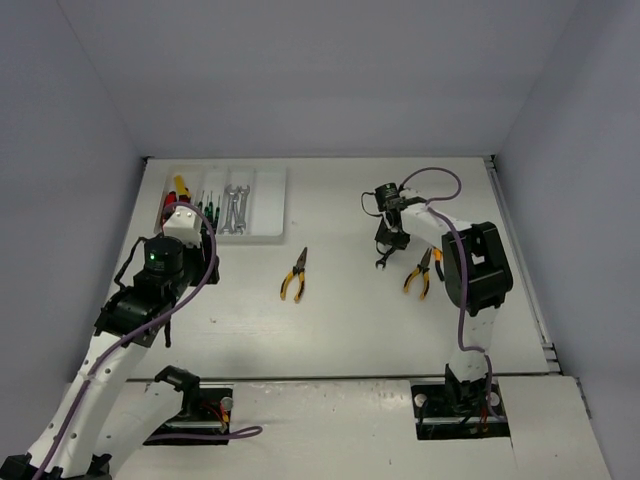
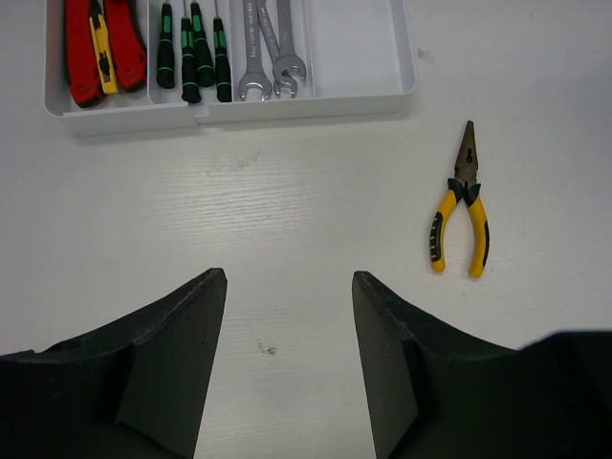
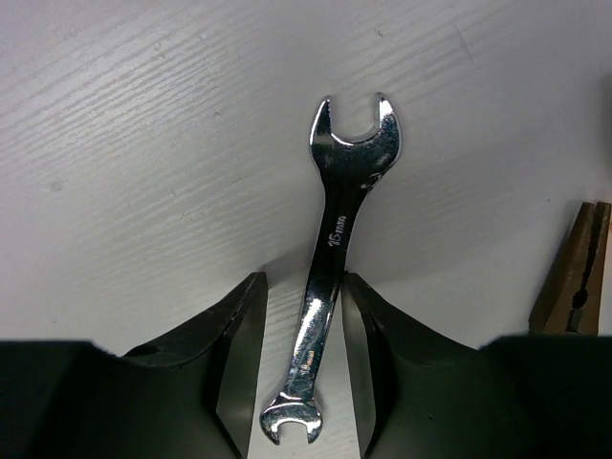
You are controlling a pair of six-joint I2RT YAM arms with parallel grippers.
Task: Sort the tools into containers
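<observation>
A silver wrench (image 3: 330,239) is seen lying on the white table (image 3: 143,143), its larger open end toward twelve o'clock in the right wrist view. It is straddled by the right gripper (image 3: 304,279), whose jaws stand narrowly apart. The shank appears to be met by the finger at three o'clock, while a strip of table is left showing at nine o'clock, so no clamp is made.

Only the nose of a pair of pliers (image 1: 419,273) is caught there, at four o'clock. In the top view they are shown whole, yellow-handled, beside the right arm.

A second pair of pliers (image 2: 459,215), yellow-handled, is shown at mid-table.

The white tray (image 2: 363,48) is placed at ten o'clock on the table. Its contents are resolved by the left wrist view: red and yellow utility knives (image 2: 100,43) in one compartment, green-and-black screwdrivers (image 2: 196,57) in the next, and more wrenches (image 2: 268,57) in the third.

The left gripper (image 2: 287,282) is held open over bare table at the tray's six o'clock side, with nothing between its fingers.
</observation>
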